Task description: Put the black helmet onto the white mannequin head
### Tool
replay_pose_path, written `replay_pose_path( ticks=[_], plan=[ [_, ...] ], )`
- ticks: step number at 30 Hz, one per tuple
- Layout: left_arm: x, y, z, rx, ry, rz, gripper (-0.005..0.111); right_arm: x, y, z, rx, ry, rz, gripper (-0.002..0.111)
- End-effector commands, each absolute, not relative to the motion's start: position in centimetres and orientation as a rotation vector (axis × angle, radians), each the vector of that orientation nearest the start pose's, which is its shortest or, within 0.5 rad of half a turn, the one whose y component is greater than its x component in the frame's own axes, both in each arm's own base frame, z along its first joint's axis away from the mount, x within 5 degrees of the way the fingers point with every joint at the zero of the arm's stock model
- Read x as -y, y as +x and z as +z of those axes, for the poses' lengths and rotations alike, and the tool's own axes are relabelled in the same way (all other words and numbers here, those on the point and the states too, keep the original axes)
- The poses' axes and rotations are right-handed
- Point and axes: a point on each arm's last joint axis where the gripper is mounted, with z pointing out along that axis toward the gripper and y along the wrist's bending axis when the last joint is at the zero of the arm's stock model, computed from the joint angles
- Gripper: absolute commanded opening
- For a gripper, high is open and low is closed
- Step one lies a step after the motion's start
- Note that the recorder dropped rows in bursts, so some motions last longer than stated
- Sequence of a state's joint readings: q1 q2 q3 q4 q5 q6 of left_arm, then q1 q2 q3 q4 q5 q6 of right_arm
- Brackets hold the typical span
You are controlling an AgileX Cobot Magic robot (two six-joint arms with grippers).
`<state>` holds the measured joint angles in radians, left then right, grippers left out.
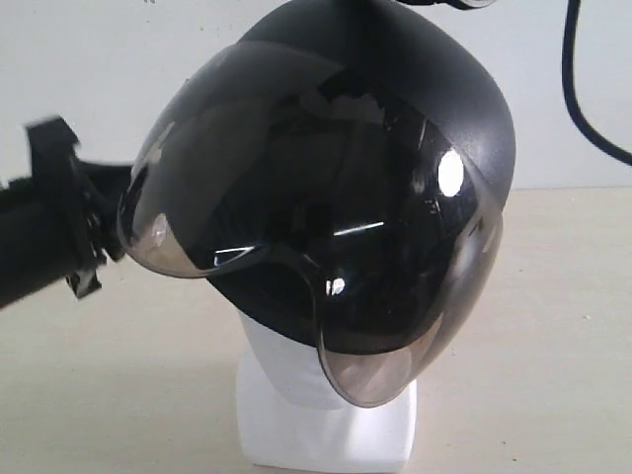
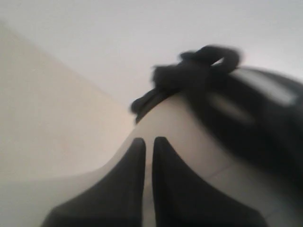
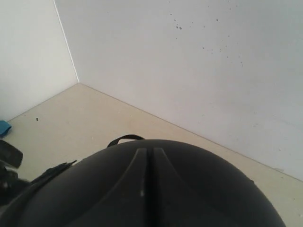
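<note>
The black helmet sits tilted over the white mannequin head, of which only the neck and squarish base show below the rim. Its smoky visor faces the exterior camera and hides the face. My left gripper reaches in from the left at the visor's side edge, with its fingers nearly together and nothing in the gap. My right gripper is shut with nothing in it, its fingertips lying against the crown of the helmet's shell.
The mannequin stands on a beige tabletop with white walls close behind. A black cable hangs at the upper right. A helmet strap sticks out past the shell. A small blue object lies at the table's edge.
</note>
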<state>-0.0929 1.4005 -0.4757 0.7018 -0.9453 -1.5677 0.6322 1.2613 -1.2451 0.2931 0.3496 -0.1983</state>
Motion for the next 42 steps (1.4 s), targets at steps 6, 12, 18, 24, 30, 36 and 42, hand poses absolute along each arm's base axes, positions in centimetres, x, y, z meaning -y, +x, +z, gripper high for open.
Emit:
replay_pose_path(
  ticks=[6, 12, 18, 24, 30, 36, 42],
  plan=[
    [6.9, 24.2, 21.1, -1.945, -0.361, -1.123, 0.004, -18.1, 22.5, 40.2, -1.906, -0.643, 0.580, 0.000],
    [5.5, 23.9, 22.2, -1.904, -0.311, -1.023, 0.004, -18.1, 22.5, 40.1, -1.908, -0.650, 0.575, 0.000],
    [2.9, 22.7, 24.9, -1.841, -0.065, -0.802, 0.004, -18.1, 22.5, 40.1, -1.907, -0.651, 0.574, 0.000],
    [1.7, 22.9, 30.6, -1.723, 0.056, -0.724, 0.005, -18.1, 22.5, 40.1, -1.905, -0.656, 0.568, 0.000],
    [2.0, 24.2, 35.9, -1.753, 0.192, -0.724, 0.041, -18.1, 22.5, 40.1, -1.905, -0.656, 0.568, 0.000],
    [2.2, 26.0, 38.1, -1.834, 0.171, -0.858, 0.054, -18.1, 22.5, 40.1, -1.904, -0.658, 0.567, 0.000],
    [2.6, 27.7, 36.7, -1.901, 0.242, -0.992, 0.034, -18.1, 22.5, 40.1, -1.904, -0.658, 0.567, 0.000]
  ],
)
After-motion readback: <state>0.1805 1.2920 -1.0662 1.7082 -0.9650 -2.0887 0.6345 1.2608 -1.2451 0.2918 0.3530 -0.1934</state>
